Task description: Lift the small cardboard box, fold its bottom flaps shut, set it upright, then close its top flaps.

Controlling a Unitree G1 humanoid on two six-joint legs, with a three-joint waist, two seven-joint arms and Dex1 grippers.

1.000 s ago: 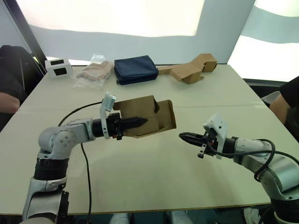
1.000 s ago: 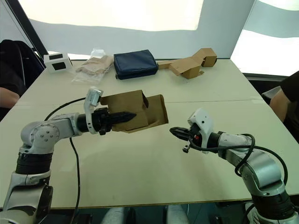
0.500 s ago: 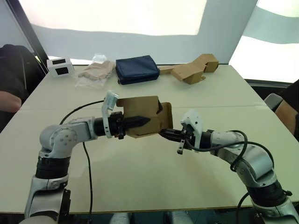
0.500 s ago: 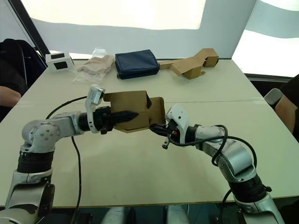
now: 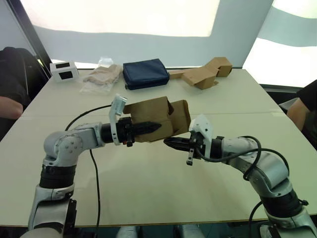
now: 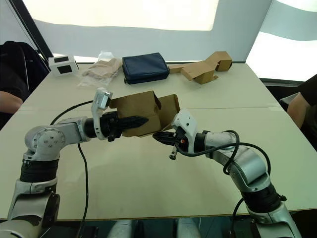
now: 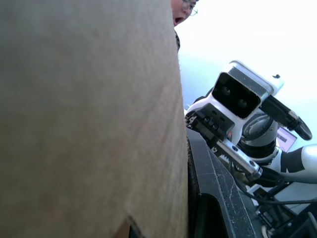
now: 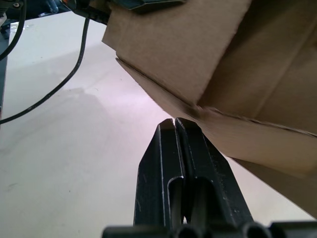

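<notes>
The small cardboard box [image 5: 151,113] hangs on its side above the table's middle. My left gripper [image 5: 157,126] is shut on its near wall, one black finger [image 7: 214,198] lying along the cardboard. The box's open end faces right, and a short flap [image 5: 183,115] stands out from that rim; I cannot tell whether these are the bottom flaps or the top flaps. My right gripper [image 5: 167,142] is shut, with its tip just under the box's lower edge. Its pressed-together fingers [image 8: 174,144] point at that edge.
At the table's far side lie a navy pouch [image 5: 144,73], a bent tan cardboard piece [image 5: 204,74], a clear bag [image 5: 101,77] and a small white device [image 5: 63,71]. A black cable [image 5: 92,166] trails over the table from my left arm. People sit at both side edges.
My right gripper came leftward from the open table to the box, then slid under its edge. The box tipped up slightly and its right-hand flap swung outward.
</notes>
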